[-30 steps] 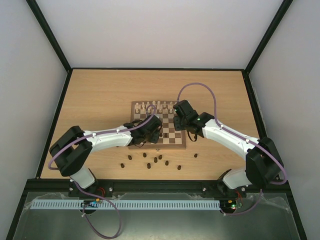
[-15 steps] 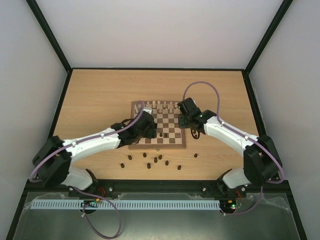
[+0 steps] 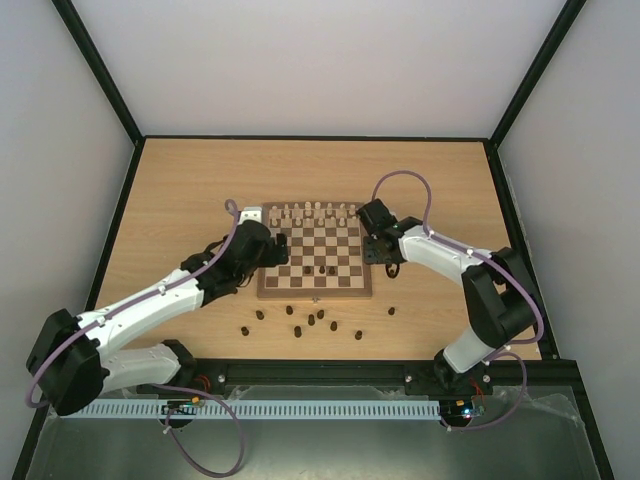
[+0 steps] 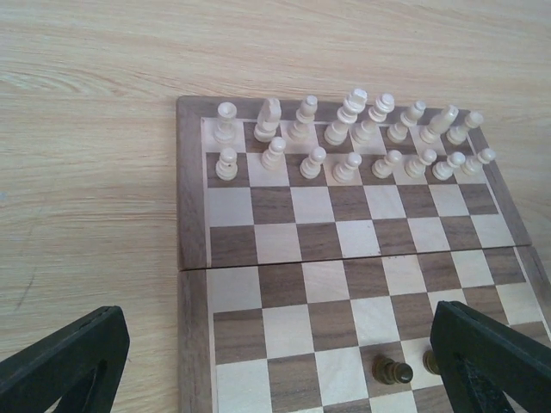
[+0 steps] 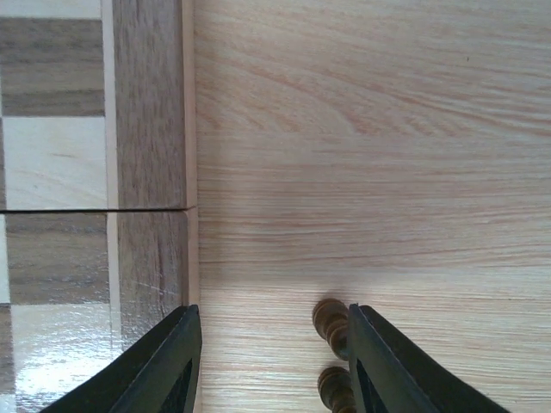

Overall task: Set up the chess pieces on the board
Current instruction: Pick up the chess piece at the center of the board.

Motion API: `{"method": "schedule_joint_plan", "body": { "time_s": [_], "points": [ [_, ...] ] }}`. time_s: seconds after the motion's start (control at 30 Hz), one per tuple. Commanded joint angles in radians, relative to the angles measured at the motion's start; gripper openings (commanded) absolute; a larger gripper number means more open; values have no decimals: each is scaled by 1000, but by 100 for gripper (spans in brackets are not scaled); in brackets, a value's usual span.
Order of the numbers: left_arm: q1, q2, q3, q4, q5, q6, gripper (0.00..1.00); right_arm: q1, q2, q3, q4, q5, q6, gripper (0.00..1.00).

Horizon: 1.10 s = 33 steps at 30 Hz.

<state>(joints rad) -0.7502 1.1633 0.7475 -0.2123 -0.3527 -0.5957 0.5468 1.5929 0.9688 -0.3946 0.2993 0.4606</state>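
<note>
The board (image 3: 340, 292) lies mid-table. Two dark chess pieces (image 4: 392, 371) stand on its near squares, just inside my left gripper's right finger (image 4: 491, 353). My left gripper (image 4: 275, 379) hangs wide open over the board's left part (image 3: 268, 248), holding nothing. My right gripper (image 3: 378, 252) is low over the table just off the board's right border (image 5: 146, 129). It is open (image 5: 275, 370), with two dark pieces (image 5: 331, 322) lying on the wood between its fingers, close to the right finger (image 5: 392, 366). More dark pieces (image 3: 310, 321) are scattered on the table in front of the board.
Cream-white pieces (image 4: 344, 142) fill the board's two far rows (image 3: 310, 212). One loose dark piece (image 3: 392, 311) lies near the board's right front corner, another (image 3: 243, 330) towards the left. Black frame rails edge the table.
My left gripper opened and drew back left from the board's middle, leaving a dark piece standing there. My right gripper slid off the board to its right edge and opened slightly.
</note>
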Motion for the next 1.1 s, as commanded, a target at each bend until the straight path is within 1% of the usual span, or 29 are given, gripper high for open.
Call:
{"method": "schedule_joint_plan", "body": {
  "time_s": [0.0, 0.33, 0.43, 0.5, 0.63, 0.9, 1.03, 1.07],
  "points": [
    [14, -10, -13, 16, 1, -15, 99, -5, -15, -57, -14, -5, 44, 47],
    [14, 1, -12, 21, 13, -13, 99, -19, -22, -97, 9, 22, 43, 46],
    [14, 4, -11, 22, 17, -12, 99, -31, -25, -106, 24, 8, 37, 43],
    [14, 5, -12, 23, 18, -11, 99, -36, -30, -112, 31, 9, 38, 37],
    [14, 6, -12, 26, 23, -10, 99, -51, -33, -116, 40, 1, 32, 36],
    [15, 10, -12, 29, 28, -8, 99, -62, -35, -112, 61, -14, 27, 29],
    [15, 10, -14, 30, 31, -8, 99, -64, -25, -108, 59, -18, 27, 24],
    [14, 10, -14, 31, 32, -8, 99, -64, -24, -110, 61, -19, 27, 21]
  ]
}}
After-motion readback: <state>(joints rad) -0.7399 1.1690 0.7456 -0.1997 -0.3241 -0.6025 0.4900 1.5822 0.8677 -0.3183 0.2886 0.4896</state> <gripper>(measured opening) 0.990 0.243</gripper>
